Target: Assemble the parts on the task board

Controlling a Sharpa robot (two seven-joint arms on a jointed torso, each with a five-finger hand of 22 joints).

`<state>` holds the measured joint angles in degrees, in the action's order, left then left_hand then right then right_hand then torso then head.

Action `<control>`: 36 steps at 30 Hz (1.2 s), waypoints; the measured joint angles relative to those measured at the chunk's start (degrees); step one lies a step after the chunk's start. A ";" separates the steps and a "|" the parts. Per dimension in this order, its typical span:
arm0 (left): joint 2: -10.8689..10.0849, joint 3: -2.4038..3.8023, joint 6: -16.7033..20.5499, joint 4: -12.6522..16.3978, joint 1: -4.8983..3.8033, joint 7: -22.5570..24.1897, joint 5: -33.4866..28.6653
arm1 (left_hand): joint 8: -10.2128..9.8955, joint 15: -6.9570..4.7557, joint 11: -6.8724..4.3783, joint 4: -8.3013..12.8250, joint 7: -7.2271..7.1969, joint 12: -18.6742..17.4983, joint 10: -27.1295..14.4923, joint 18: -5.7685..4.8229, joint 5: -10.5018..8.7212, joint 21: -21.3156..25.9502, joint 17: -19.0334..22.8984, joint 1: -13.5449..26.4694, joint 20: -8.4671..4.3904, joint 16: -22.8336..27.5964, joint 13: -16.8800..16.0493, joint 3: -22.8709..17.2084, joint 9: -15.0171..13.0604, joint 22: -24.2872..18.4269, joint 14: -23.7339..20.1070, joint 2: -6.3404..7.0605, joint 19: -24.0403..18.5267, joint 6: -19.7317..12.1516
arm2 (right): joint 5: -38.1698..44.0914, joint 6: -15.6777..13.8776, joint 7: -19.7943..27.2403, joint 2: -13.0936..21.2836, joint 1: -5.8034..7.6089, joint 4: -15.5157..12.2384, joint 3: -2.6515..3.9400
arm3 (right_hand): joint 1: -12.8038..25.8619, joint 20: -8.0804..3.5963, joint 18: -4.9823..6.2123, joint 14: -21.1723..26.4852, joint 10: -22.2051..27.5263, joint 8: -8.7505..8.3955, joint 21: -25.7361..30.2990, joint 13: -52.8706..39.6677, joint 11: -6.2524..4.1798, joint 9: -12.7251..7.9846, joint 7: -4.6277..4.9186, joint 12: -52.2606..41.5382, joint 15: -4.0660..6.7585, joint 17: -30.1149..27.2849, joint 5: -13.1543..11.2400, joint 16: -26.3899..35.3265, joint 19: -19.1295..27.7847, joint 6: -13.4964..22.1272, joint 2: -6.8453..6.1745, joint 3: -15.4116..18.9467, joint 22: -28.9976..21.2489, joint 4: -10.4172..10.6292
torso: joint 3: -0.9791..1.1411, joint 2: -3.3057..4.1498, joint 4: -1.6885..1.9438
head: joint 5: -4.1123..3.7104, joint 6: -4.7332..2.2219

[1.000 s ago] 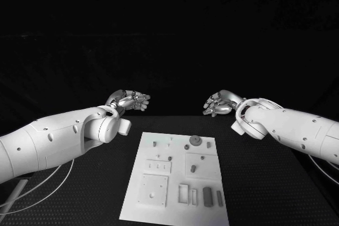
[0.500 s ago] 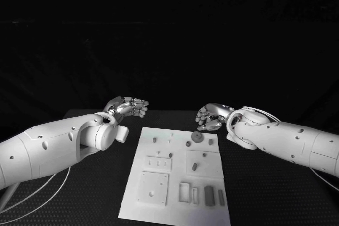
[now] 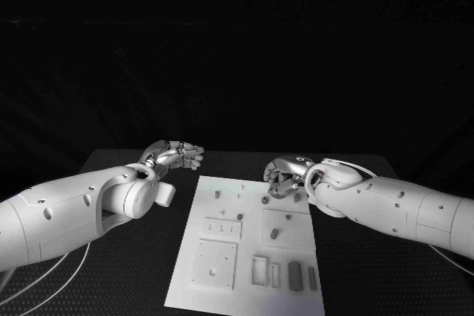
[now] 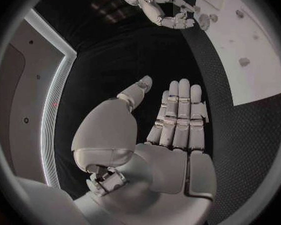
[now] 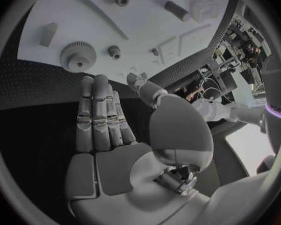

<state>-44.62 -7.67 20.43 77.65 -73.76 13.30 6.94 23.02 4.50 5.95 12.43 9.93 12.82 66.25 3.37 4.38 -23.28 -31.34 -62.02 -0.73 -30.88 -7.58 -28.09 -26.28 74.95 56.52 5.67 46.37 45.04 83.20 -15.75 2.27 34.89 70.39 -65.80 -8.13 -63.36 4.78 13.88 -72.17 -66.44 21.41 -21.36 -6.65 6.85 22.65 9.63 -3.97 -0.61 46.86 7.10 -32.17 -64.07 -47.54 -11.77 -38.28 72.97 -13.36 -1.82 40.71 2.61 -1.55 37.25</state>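
Gear (image 5: 77,57): a flat toothed disc, lying on the far end of the board (image 3: 237,261), near its right corner. In the right wrist view it sits just ahead of the right hand (image 3: 281,175), a little beyond the straight fingers (image 5: 97,115), not touching. Round part, so no long axis to line up with.

Right hand hangs over that far right corner of the board, palm flat, fingers together and extended, holding nothing. It is clearly the nearer hand to the gear. Left hand (image 3: 178,155) is off the board's far left corner, over the tabletop (image 3: 118,275), fingers (image 4: 178,115) straight, empty, well apart from the gear.

Count, right wrist view: one large gear; one small gear (image 5: 113,50) just beside it; one short peg (image 5: 48,34) near the board's edge; one cylinder (image 5: 177,10) lying on its side; one small round part (image 5: 122,0) further along. Head view adds two dark upright slabs (image 3: 292,275) at the near end.

Judgement: next move likely falls to the right hand, a short reach forward and down onto the gear.
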 measured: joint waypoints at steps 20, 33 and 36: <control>0.20 0.02 -0.31 -0.05 -0.02 -0.03 0.00 | -0.22 0.00 0.21 0.00 0.00 -0.33 -0.22 -0.36 0.00 0.00 -0.05 0.39 -0.20 0.00 0.07 0.00 0.18 -0.01 0.00 -0.07 -0.20 0.00 | 4.52 0.00 -0.55 -0.48 -1.27 0.01 -0.31 | 0.00 0.02 0.00 0.00 0.21 -0.23 -0.03 0.41 0.20 -0.02 0.00 0.00 -0.01 0.77 -0.67 0.00 -0.01 0.00 -0.45 -0.32 0.37 0.32 | 0.18 1.57 0.10 | -0.15 -0.34; 0.09 0.02 -0.38 0.05 -0.03 -0.04 0.00 | -0.43 0.00 0.21 0.00 0.00 -0.45 -0.22 -0.45 0.00 -0.22 -0.10 0.44 -0.20 0.00 0.06 0.00 0.19 -0.02 0.00 -0.01 -0.21 0.00 | 5.78 -0.01 -0.83 -1.31 -1.99 1.36 -0.87 | -0.23 0.03 0.01 -0.18 0.21 -0.23 -0.28 0.64 0.20 -0.01 -0.18 0.00 0.17 1.36 -1.56 0.00 0.00 -0.19 -0.68 -0.65 0.65 0.65 | 0.24 2.15 0.19 | -0.13 -0.79; 0.00 0.02 -0.39 0.14 -0.03 -0.04 0.00 | -0.43 0.00 0.21 0.00 0.20 -0.45 -0.22 -0.47 0.00 -0.22 -0.10 0.44 -0.20 0.00 0.08 0.00 0.19 -0.02 -0.01 -0.01 -0.20 0.20 | 5.96 -0.01 -0.87 -1.48 -2.17 1.65 -0.90 | -0.23 0.02 0.00 -0.29 0.20 -0.23 -0.60 0.65 0.18 -0.01 -0.38 0.00 0.28 1.67 -1.81 0.00 -0.01 -0.39 -0.68 -0.87 0.70 0.87 | 0.25 2.26 0.19 | -0.13 -0.78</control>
<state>-44.63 -7.65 20.04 77.79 -73.79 13.26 6.94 22.59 4.50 6.16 12.42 10.13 12.37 66.04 2.90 4.38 -23.50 -31.44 -61.58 -0.92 -30.87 -7.50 -28.09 -26.09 74.93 56.51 5.66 46.16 45.23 89.16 -15.75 1.39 33.41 68.22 -64.15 -9.03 -63.59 4.80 13.89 -72.46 -66.24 21.18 -21.96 -6.00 7.03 22.64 9.24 -3.97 -0.33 48.53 5.30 -32.17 -64.08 -47.92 -12.45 -39.15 73.67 -12.49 -1.57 42.97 2.81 -1.68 36.47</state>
